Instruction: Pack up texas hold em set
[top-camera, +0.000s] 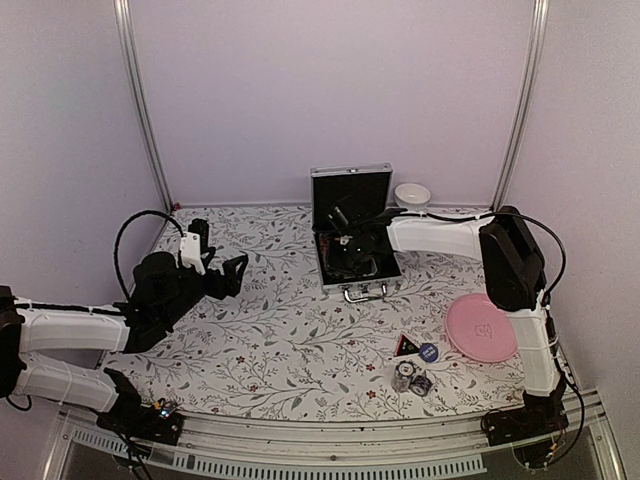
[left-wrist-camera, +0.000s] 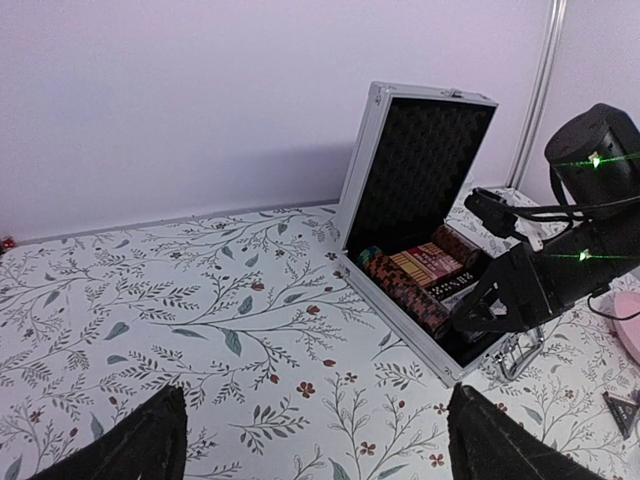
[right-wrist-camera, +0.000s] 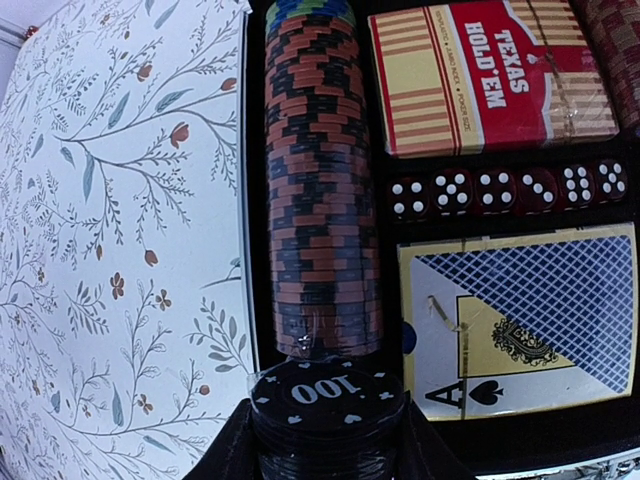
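Inside the open case (top-camera: 350, 180), overhead view: contents mostly masked by the right gripper (right-wrist-camera: 327, 445) and its arm. Wrist view fills the gap.
- Right fingers (right-wrist-camera: 235, 445) cut off by the bottom edge, only dark stubs showing. They pinch a black chip stack (right-wrist-camera: 325, 395), top chip marked "100"; lower part of the stack out of frame.
- Stack sits at the near end of the brown chip row (right-wrist-camera: 318, 180), touching it, along the case's left wall.
- Beside the row: red card box (right-wrist-camera: 490, 75), line of dice (right-wrist-camera: 505, 190), second deck (right-wrist-camera: 520, 320) with its ace fully in view.
- Left gripper (left-wrist-camera: 315, 440) spread wide, only its tips in view, well apart from the case, on the left of the table (top-camera: 280, 330).
- Outside the case, near the pink plate (top-camera: 482, 327): black triangle (top-camera: 406, 346), blue disc (top-camera: 429, 352), loose chip stacks (top-camera: 410, 380), too small to count.
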